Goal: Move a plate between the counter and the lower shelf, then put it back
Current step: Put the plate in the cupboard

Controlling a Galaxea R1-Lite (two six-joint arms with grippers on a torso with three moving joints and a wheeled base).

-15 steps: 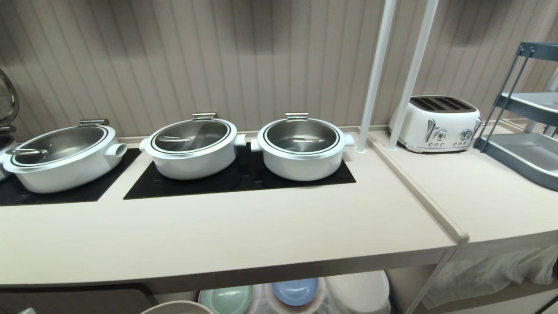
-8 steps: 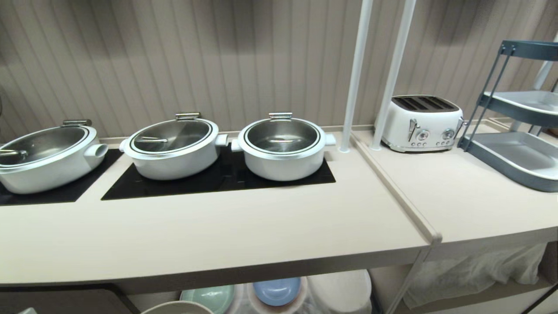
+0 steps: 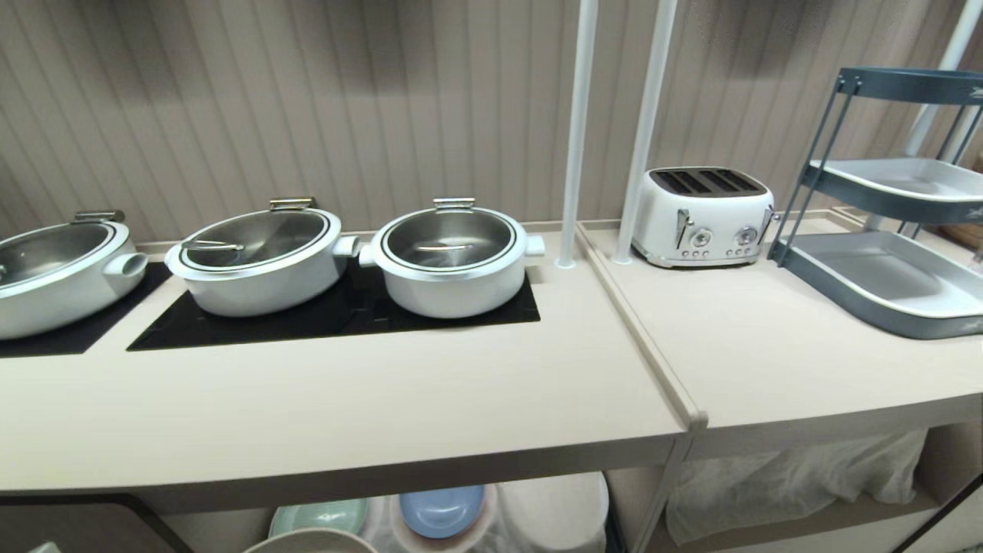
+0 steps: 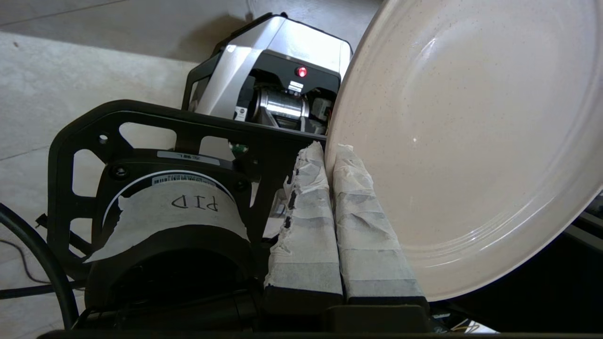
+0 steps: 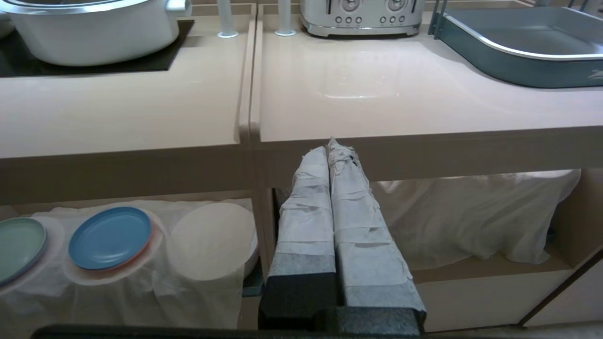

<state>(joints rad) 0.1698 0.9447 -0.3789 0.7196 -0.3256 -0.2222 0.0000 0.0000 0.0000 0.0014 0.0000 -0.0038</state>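
1. Gripping the plate (image 4: 466, 141) by its rim, the left gripper (image 4: 330, 160) has its taped fingers (image 4: 367, 235) pinched together on the edge; the plate is held roughly flat, its face turned up toward the wrist camera.
2. Only a cream sliver of plate shows in the head view, at 6 o'clock, below the front lip of the bench (image 3: 345, 415).
3. Bare bench top lies up and ahead at 12 o'clock from that sliver; the pots (image 3: 449, 257) on the black panels sit well behind, at 11 to 12 o'clock.
4. Under the bench, the shelf (image 5: 141, 282) holds a green plate (image 5: 19, 245), a blue plate (image 5: 110, 238) and a cloth-covered stack (image 5: 212, 240), side by side.
5. My judgement: the plate needs little or no levelling before it is set down on either surface.
6. The right gripper (image 5: 330, 150) hangs closed and empty before the bench edge, the toaster (image 5: 362, 16) at its 12 o'clock; the left arm alone carries the plate.
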